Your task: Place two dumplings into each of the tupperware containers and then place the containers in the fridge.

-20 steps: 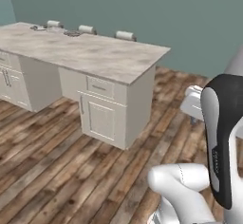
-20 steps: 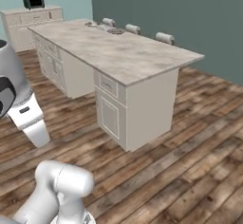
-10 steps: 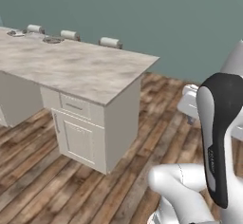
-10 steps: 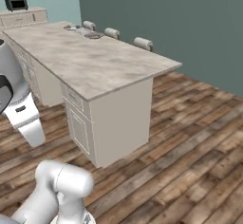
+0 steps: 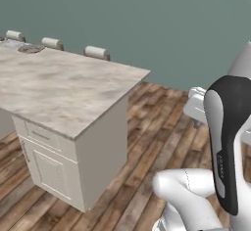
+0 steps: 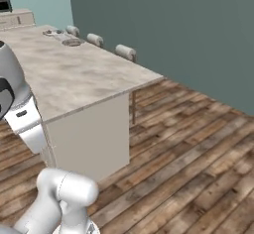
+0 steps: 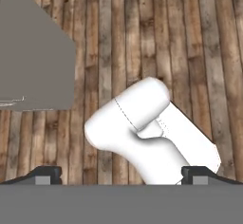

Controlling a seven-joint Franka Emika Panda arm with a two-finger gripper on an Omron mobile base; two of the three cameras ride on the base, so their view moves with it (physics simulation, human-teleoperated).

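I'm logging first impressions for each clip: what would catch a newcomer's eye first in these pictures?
The long kitchen island with a mottled beige stone top and white cabinet fronts dominates the left of both base views, its corner jutting over the brown wooden plank floor. Behind it runs a plain teal wall, with three pale stool backs lined along the island's far edge. In the hand view the open gripper points down at the floor.

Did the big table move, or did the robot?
The robot's base drove and turned, so the whole view shifted: the island counter slid left and looks closer, with more teal wall showing. The gripper stayed open and empty, pointing at the wooden floor.
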